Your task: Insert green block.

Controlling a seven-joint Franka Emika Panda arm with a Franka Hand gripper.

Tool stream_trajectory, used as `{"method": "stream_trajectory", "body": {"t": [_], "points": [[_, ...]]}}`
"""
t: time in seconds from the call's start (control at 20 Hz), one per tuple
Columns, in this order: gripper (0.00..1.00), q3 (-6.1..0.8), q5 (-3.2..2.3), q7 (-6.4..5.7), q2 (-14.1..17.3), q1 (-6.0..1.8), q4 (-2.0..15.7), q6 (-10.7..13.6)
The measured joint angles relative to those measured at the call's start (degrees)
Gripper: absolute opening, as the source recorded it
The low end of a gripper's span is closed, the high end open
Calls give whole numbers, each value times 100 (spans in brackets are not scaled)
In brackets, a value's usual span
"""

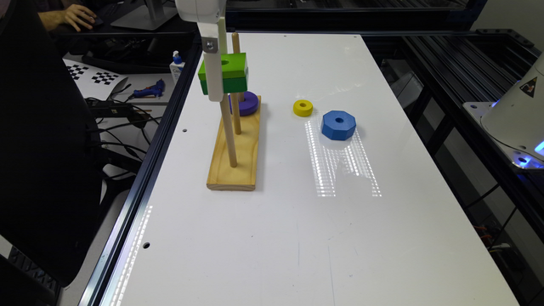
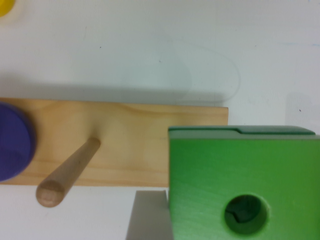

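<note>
Tool grips the green block, fingers closed against its sides, holding it in the air over the wooden base. A peg stands free beside the block; purple ring sits on the base, yellow ring and blue block on the counter at the base's 3 o'clock.

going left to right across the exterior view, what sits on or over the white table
wooden peg base → green block held in the gripper → purple ring → yellow ring → blue octagonal block
</note>
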State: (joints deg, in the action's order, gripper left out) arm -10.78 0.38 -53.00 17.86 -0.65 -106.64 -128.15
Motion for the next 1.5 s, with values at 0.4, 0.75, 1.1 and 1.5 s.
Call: {"method": "stream_trajectory", "body": {"t": [0.4, 0.75, 1.1, 1.5], "points": [[0, -1, -12, 0, 226, 14, 81, -91], [0, -2, -28, 0, 271, 14, 94, -108], [0, -3, -76, -2, 492, 17, 83, -283], [0, -2, -98, -3, 633, 17, 88, -376]]}}
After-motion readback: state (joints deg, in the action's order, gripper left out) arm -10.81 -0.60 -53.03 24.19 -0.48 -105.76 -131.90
